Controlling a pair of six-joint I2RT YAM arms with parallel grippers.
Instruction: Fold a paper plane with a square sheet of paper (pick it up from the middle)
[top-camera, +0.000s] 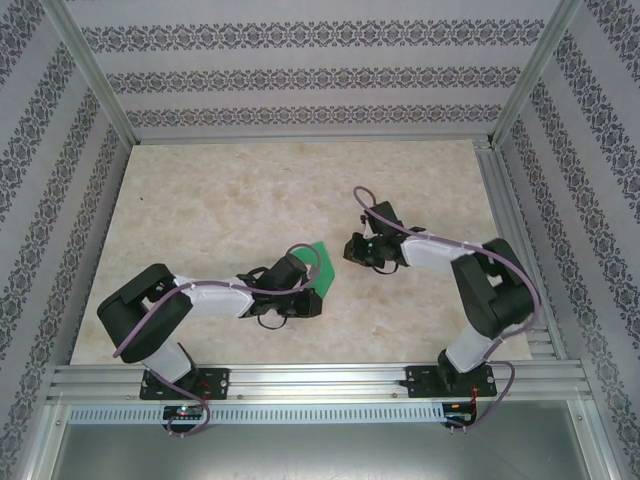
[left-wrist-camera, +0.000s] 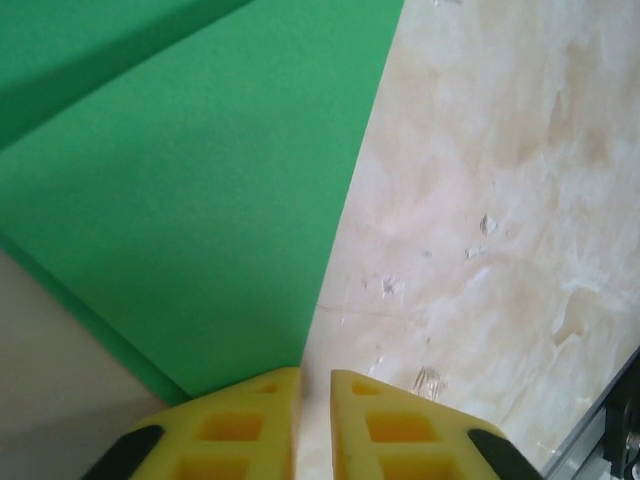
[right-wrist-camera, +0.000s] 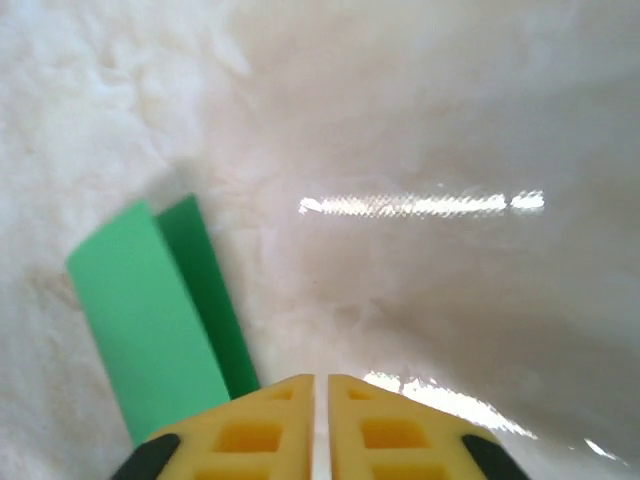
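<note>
The green paper (top-camera: 324, 268) lay folded in layers on the surface (top-camera: 200, 200) just below frame centre, not yet a clear dart. Both arms' jaws stood barely parted, gripping nothing; more folds were probably left.

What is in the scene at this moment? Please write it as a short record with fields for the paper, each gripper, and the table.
paper: green sheet, already folded into layers, lying flat
left gripper: low at the sheet's edge, jaws slightly parted, nothing between them
right gripper: over bare surface beside the sheet, jaws slightly parted, holding nothing
table: pale marble pattern, carries the sheet
task state: sheet is a narrow folded shape, not yet a finished plane
</note>
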